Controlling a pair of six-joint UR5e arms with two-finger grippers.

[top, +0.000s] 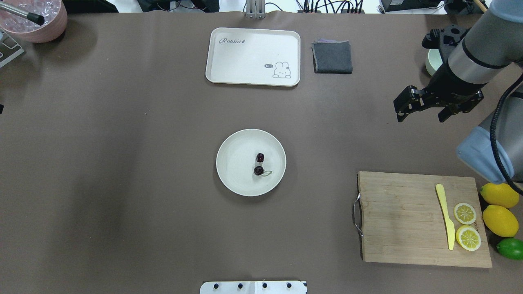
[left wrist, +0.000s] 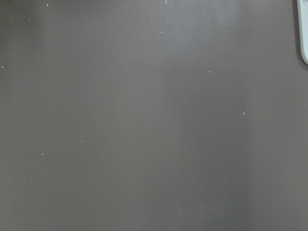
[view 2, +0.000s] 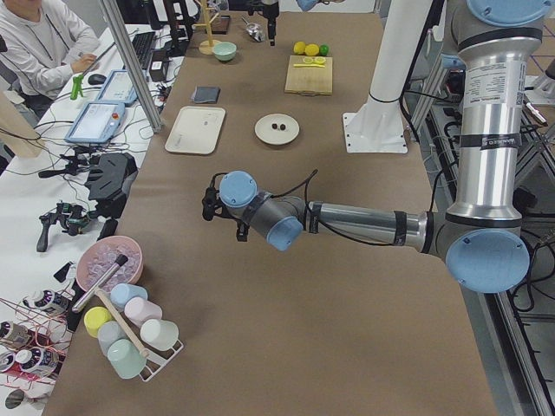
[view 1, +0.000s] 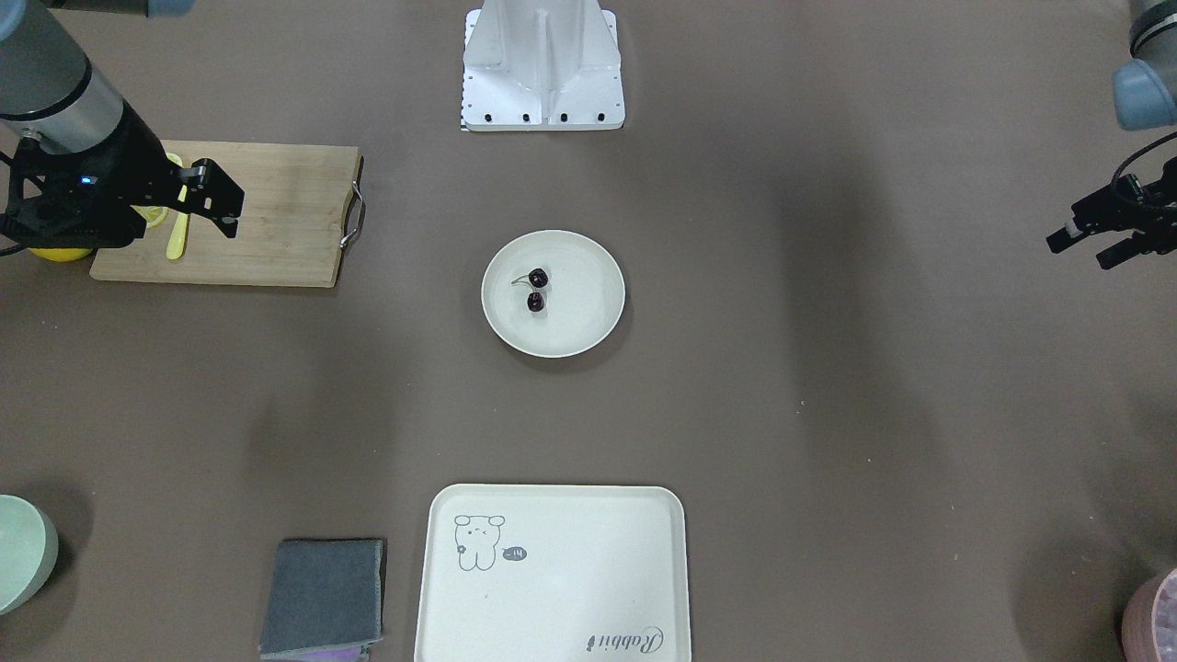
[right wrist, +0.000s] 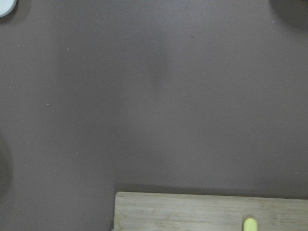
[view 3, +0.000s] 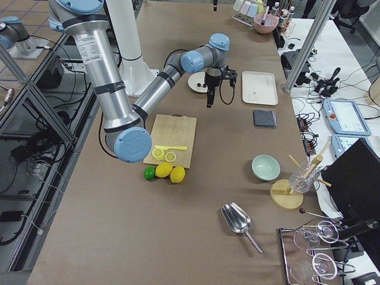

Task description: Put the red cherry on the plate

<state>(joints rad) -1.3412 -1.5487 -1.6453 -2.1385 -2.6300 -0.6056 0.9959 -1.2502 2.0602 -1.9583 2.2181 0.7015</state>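
Observation:
The red cherry (top: 259, 164), a pair of tiny dark fruits joined by thin stems, lies on the round cream plate (top: 235, 179) in the middle of the table. The front-facing view shows the cherry (view 1: 536, 290) just left of the plate's (view 1: 593, 317) centre. My right gripper (top: 420, 118) hangs open and empty above the table, well to the plate's right and beyond the chopping board. My left gripper (view 1: 1083, 250) is open and empty at the table's opposite end, far from the plate. Neither gripper touches anything.
A wooden chopping board (top: 400, 220) holds a yellow knife (top: 445, 214) and two lemon halves (top: 466, 224). Whole lemons (top: 499, 208) and a lime (top: 511, 248) lie beside it. A cream tray (top: 253, 57), grey cloth (top: 332, 57) and pale green bowl (view 1: 23, 552) sit at the far side.

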